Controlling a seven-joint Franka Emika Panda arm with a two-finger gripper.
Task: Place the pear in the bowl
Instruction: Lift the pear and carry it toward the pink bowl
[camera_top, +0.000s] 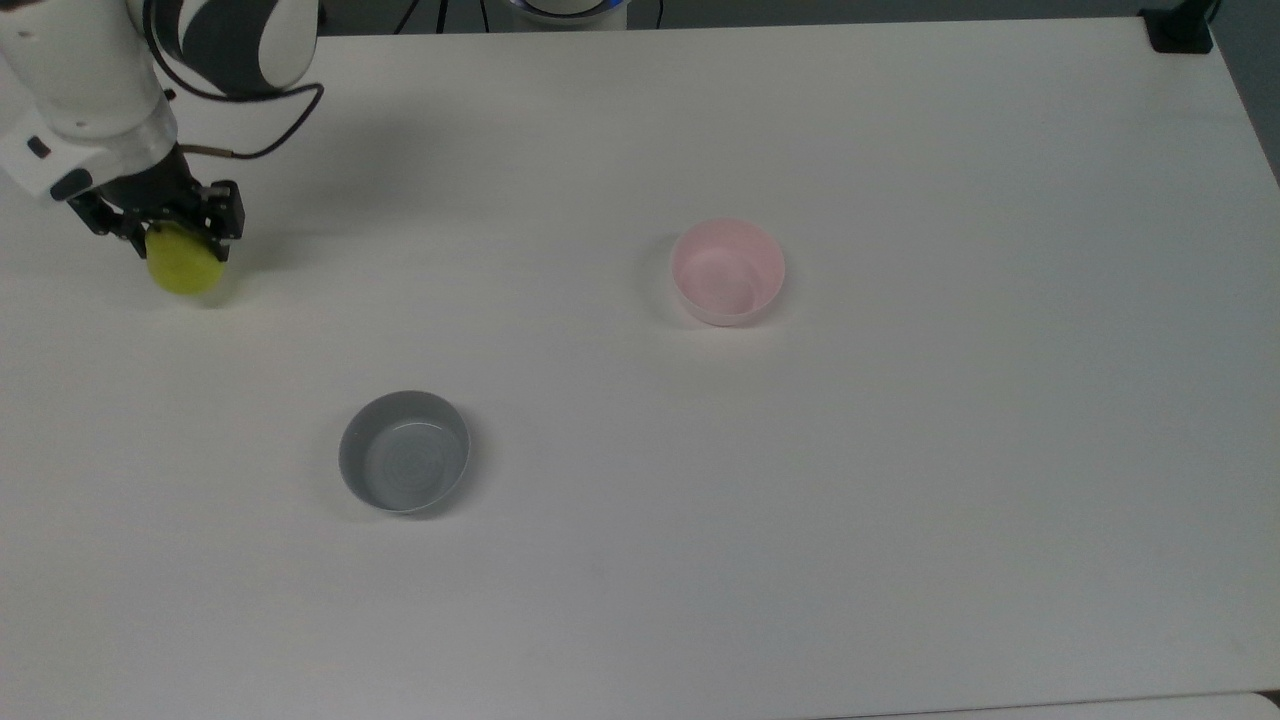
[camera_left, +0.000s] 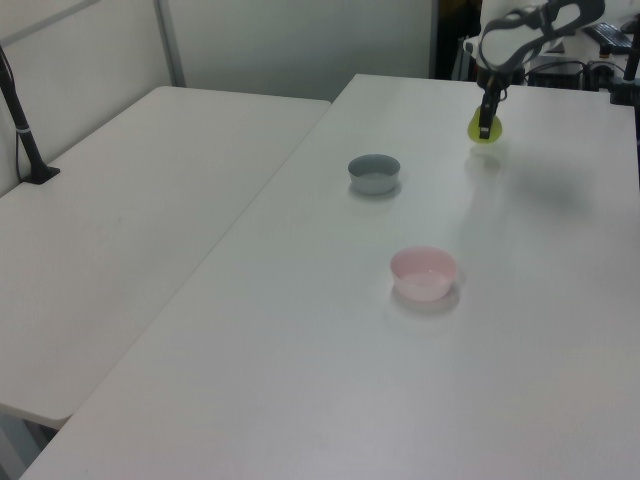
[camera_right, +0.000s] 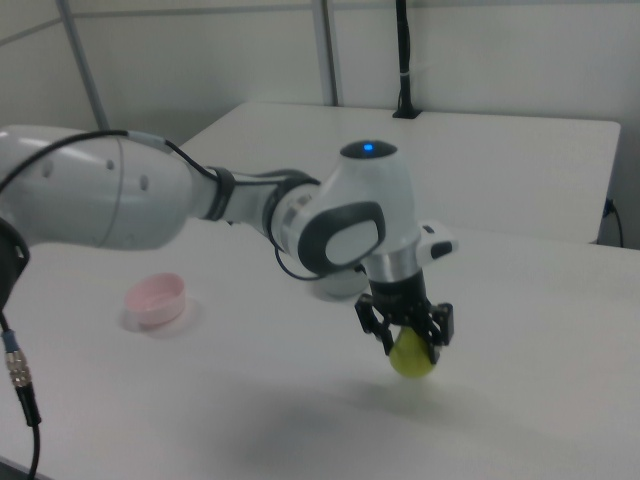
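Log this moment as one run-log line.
phase: lift | gripper: shut on small yellow-green glossy pear, just clear of white table | target: round pale pink bowl, empty | grey bowl: empty

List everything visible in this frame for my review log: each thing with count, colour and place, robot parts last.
pear: one, yellow-green, held in the gripper, lifted just off the table near the top view's left edge.
pink bowl: one, pale pink, empty, right of centre in the top view.
grey bowl: one, grey, empty, below and left of the pink bowl in the top view.
table: one, white, bearing both bowls.
second table: one, white, alongside at the left view's left.
gripper: one, black, closed on the pear.
arm: one, white and grey.
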